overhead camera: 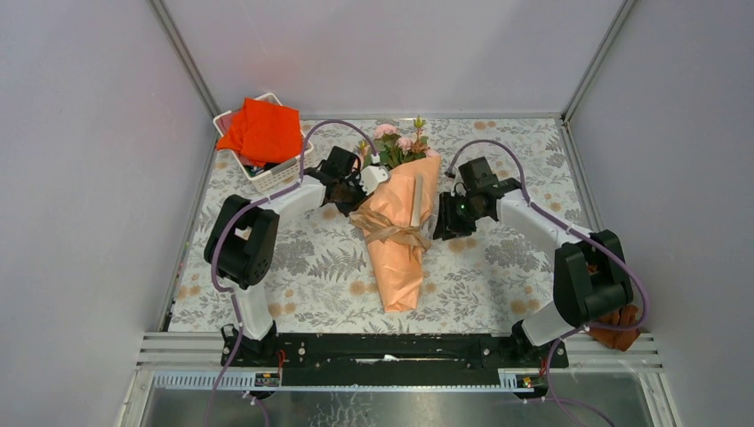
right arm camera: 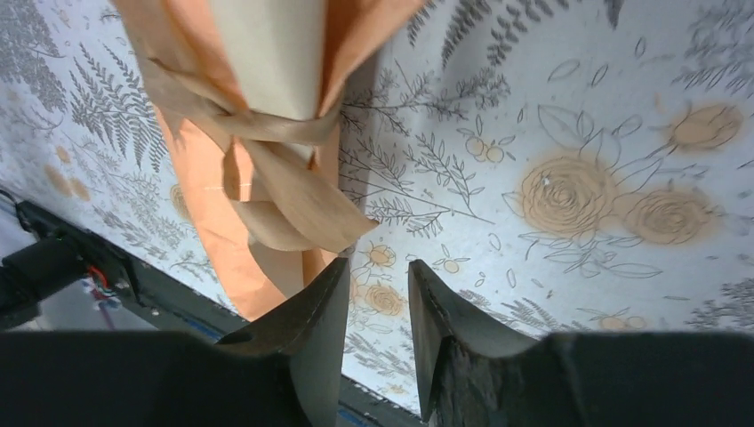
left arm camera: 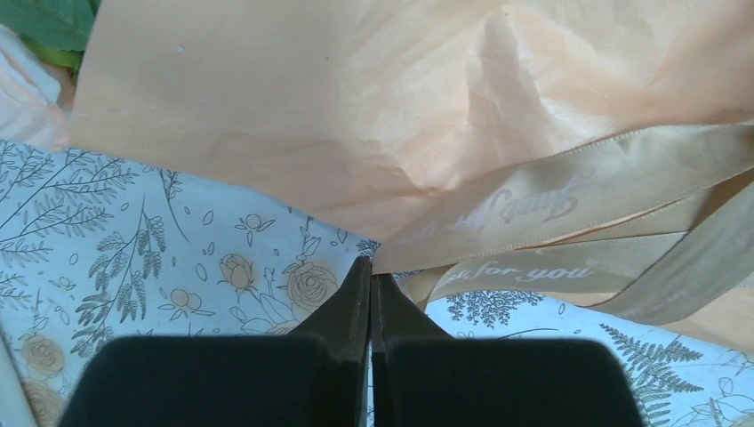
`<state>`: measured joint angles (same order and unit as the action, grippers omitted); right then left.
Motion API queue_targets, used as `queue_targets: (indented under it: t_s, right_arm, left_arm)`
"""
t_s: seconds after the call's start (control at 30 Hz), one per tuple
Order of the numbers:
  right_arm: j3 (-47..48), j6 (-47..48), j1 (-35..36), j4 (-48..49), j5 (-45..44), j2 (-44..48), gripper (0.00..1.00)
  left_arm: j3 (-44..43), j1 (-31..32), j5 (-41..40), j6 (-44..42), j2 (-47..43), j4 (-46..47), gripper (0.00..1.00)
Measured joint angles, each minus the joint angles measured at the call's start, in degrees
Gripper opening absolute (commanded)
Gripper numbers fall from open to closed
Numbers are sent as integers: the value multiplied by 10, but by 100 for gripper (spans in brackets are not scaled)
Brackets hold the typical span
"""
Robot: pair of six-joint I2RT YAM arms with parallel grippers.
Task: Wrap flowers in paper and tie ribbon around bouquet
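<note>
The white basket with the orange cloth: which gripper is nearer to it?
Left. The left gripper is just right of the basket, at the bouquet's left side; the right gripper lies beyond the bouquet.

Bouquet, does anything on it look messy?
A little. The tan-beige ribbon tied around the peach-orange paper cone bouquet is a loose, lopsided knot with floppy ends, not a neat bow. A tan strip of the paper's other face shows down the front.

stems of flowers hidden inside paper, basket contents under cloth
</note>
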<state>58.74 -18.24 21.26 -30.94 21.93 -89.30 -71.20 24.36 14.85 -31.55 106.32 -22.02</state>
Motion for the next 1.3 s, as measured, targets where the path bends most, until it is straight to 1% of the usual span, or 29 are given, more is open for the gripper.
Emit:
queue_targets:
  t_s: [0.1,0.13,0.23,0.33,0.43,0.63,0.77,0.87,0.93,0.97,1.07,1.17,1.3]
  right_arm:
    - [8,30,23,13,-27,29,40]
    - [8,48,44,21,-38,44,41]
    - [8,131,144,72,-61,91,45]
    - [4,218,203,127,-59,101,48]
    - [4,291,211,150,-71,74,50]
    - [19,384,213,133,-119,-30,52]
    - [30,412,214,120,-145,-60,52]
    - [35,421,214,118,-155,-66,52]
    - [38,424,214,117,-155,-66,47]
    - [40,425,214,117,-156,-66,42]
    - [44,428,215,119,-159,-66,17]
    - [50,427,215,117,-172,-72,0]
    - [52,423,215,101,-184,-75,0]
  left_arm:
    - [1,0,12,2,0,0,0]
    - [1,0,15,2,0,0,0]
    - [1,1,20,5,0,0,0]
    - [1,3,23,8,0,0,0]
    - [1,6,27,11,0,-1,0]
    - [1,7,30,11,0,-1,0]
    - [1,8,30,11,0,-1,0]
    - [1,8,30,10,0,-2,0]
    - [1,8,30,10,0,-2,0]
    - [1,8,31,10,0,-2,0]
    - [1,8,32,10,0,-2,0]
    - [1,8,32,10,0,-2,0]
    - [1,8,30,10,0,-3,0]
